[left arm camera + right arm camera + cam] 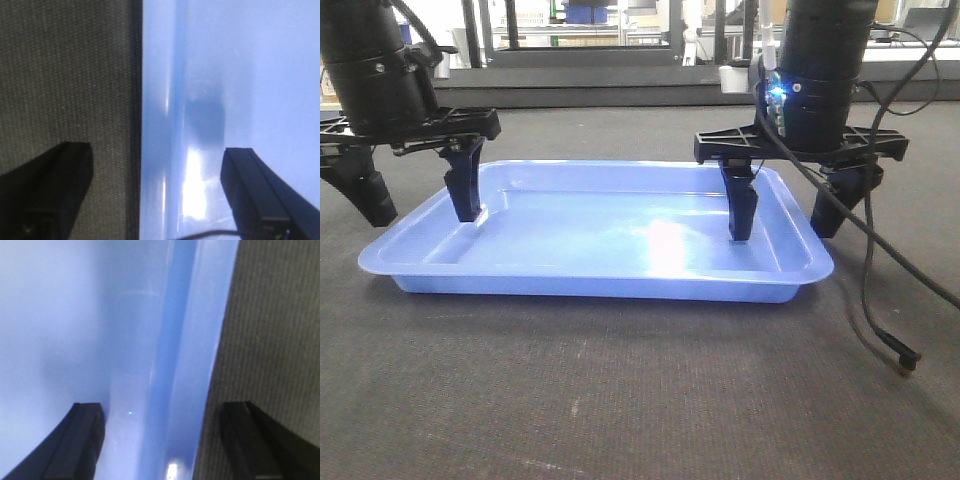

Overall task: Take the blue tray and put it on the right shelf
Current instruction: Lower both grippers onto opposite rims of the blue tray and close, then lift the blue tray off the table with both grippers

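Starting nearest the front camera: dark carpeted table [620, 400] fills the foreground. A loose black cable [868, 290] drops from the right arm, its plug end lying on the carpet just right of the tray.

The blue tray [610, 235] sits flat on the carpet at mid-table, long side toward the camera, glossy, with a bright glare patch on its floor.

Left gripper [420, 212] straddles the tray's left short rim, released: one finger down inside the tray, the other outside over the carpet, neither pressing the rim. Left wrist view agrees: left gripper [150, 200] has a wide gap, with the rim line and tray wall [165, 100] running between the fingers.

Right gripper [782, 232] straddles the right short rim the same way, jaws apart, inner finger close to the tray floor. Right wrist view: right gripper [167, 440] spread, tray rim [210, 340] between the fingers.

A blue indicator light [777, 92] glows on the right wrist.

Far background: metal rack frames [580, 40] and a dark blue bin [585, 12]; any lettering there is too small and blurred to read.
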`<action>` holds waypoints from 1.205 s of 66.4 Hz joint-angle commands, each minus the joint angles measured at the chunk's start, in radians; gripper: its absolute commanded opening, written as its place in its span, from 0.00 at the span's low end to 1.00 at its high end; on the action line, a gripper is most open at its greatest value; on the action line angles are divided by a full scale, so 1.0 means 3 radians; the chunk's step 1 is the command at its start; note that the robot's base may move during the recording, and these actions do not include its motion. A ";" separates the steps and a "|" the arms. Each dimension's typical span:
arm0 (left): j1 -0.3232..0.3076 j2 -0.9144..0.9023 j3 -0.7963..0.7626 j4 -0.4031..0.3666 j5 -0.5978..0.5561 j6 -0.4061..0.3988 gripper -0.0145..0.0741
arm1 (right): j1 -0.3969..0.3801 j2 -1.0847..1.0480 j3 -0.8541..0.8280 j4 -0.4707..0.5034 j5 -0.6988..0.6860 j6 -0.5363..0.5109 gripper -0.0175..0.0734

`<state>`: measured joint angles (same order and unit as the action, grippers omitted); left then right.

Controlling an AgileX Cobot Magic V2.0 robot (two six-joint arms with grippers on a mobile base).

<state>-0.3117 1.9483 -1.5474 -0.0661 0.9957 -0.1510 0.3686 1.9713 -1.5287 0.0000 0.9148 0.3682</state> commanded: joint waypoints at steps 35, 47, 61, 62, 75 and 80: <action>-0.0010 -0.0049 -0.0106 -0.0088 -0.0075 0.0022 0.43 | 0.0005 -0.0189 -0.0109 -0.0023 -0.0005 0.0002 0.31; -0.0010 -0.0049 -0.0106 -0.0088 -0.0016 0.0022 0.10 | 0.0005 -0.0201 -0.0109 -0.0088 0.0013 0.0002 0.26; -0.0023 -0.0180 -0.0284 -0.0088 0.0391 0.0054 0.12 | 0.0005 -0.0481 -0.0113 -0.0142 0.0007 0.0002 0.26; -0.0030 -0.0207 -0.0294 -0.0088 0.0408 0.0069 0.12 | 0.0005 -0.0534 -0.0113 -0.0156 0.0017 0.0002 0.26; -0.0101 -0.0731 -0.0287 -0.0088 0.0506 0.0077 0.12 | 0.0015 -0.1084 -0.0103 -0.0384 0.0275 0.0002 0.26; -0.0154 -0.0945 -0.0240 -0.0088 0.0506 0.0071 0.12 | 0.0032 -0.1269 -0.0097 -0.0529 0.0399 0.0002 0.26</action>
<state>-0.3333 1.7900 -1.6034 -0.1248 1.1280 -0.1515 0.3708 1.7123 -1.5289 -0.0702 1.0208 0.3835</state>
